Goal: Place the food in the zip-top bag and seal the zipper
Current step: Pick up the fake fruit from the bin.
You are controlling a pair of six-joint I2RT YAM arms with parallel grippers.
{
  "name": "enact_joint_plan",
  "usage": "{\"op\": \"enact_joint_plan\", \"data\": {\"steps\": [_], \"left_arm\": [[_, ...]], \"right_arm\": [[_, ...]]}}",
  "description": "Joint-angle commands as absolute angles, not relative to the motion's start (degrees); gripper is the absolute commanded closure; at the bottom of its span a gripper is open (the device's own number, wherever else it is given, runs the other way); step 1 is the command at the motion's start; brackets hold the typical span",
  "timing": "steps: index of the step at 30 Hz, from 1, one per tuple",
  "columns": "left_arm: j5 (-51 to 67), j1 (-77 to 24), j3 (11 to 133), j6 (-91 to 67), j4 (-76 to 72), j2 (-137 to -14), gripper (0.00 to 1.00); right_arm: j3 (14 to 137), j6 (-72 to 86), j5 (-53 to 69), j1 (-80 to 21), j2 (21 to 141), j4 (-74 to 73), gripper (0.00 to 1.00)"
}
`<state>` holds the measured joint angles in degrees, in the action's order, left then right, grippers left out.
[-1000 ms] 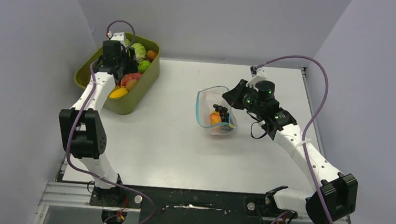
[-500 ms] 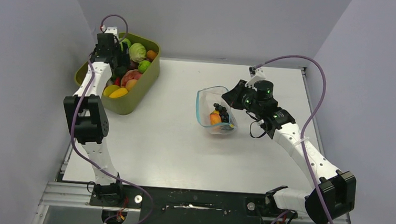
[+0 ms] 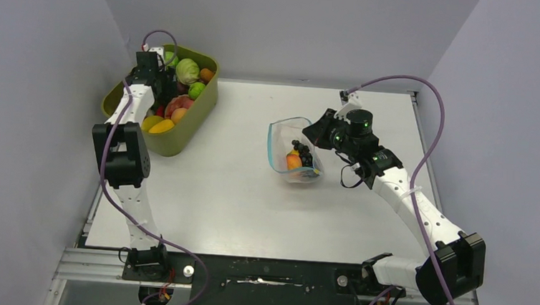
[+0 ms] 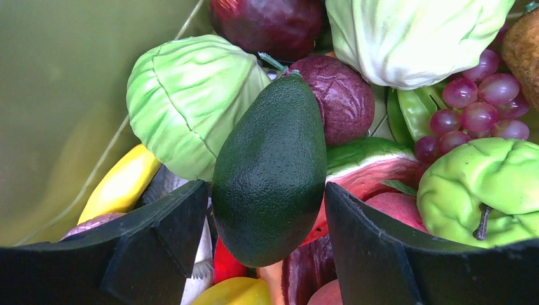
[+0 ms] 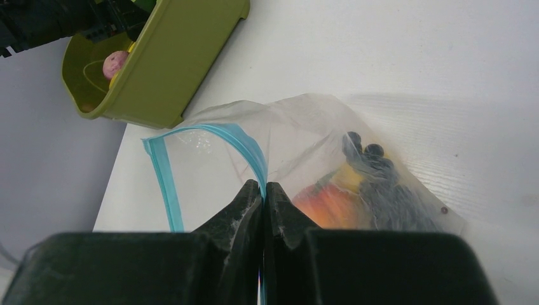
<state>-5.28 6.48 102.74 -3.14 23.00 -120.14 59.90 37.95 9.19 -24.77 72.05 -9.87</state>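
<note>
— Two fingers (image 4: 165,235) spread wide either side of the avocado (image 4: 270,165) in the tub (image 4: 63,95). Will the left gripper (image 4: 264,197) hold it?
— Looks hard, slick, light, so take its fat middle. Meanwhile the right gripper (image 5: 263,190) pinches the zipper (image 5: 165,184), bag (image 5: 305,127) on the table (image 3: 214,192)

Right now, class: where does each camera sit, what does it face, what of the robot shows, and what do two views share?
Top external: above and behind, looking down on the table; left arm and right arm show.
Left wrist: above the green tub, looking in; open left gripper flanks an avocado.
Right wrist: low over the table, facing the tub; right gripper pinches the zipper of the zip-top bag.
Shared: top and right wrist show bag and tub.
</note>
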Motion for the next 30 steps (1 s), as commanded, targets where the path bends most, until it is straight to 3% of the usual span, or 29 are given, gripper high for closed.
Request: {"op": "enact_joint_plan", "data": {"steps": [1,5,12,23,30], "left_arm": [[-3.8,6.7,105.2,-2.5,21.2,-120.0,0.36],[-2.5,6.7,104.5,-3.3,21.6,-119.7,0.5],[-2.2,6.8,102.9,-6.6,21.8,-116.9,0.63],[-0.2,6.2,96.2,-12.3,21.8,-108.2,0.74],[0.5,4.7,90.5,-14.6,21.7,-100.6,0.75]], "right_arm": [[61.8,38.7,8.8,-24.7,71.3,-6.8,1.0],[61.1,39.3,8.9,-24.7,70.9,-6.2,1.0],[60.5,39.8,8.0,-24.9,69.1,-6.6,1.0],[58.7,41.2,8.0,-25.7,68.5,-6.6,1.0],[59.5,41.1,7.3,-26.6,68.4,-7.3,1.0]]}}
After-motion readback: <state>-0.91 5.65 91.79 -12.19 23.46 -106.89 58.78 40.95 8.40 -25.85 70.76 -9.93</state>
